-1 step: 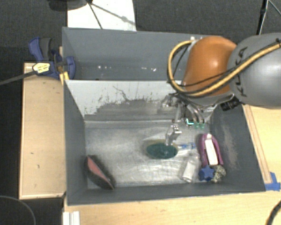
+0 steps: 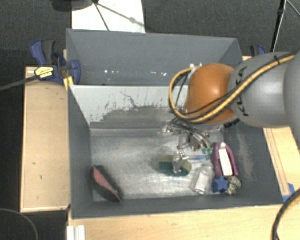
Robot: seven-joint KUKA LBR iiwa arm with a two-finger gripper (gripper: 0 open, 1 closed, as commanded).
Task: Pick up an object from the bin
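My gripper point(image 2: 182, 156) reaches down from under the orange cover into the right half of the bin. Its tip is right over a small dark teal thing point(image 2: 166, 167) lying on the bin floor, and seems to touch it. A pale tan piece point(image 2: 186, 167) sits against the teal thing's right side. Just right of the gripper lies a small white bottle point(image 2: 202, 181), tilted. Beyond it is a long purple thing with a white and pink face point(image 2: 224, 159).
A blue piece point(image 2: 220, 185) and a speckled ball point(image 2: 234, 183) lie by the bin's front right corner. A dark wedge with a red face point(image 2: 106, 184) rests at the front left. The arm and its cables cover the bin's back right.
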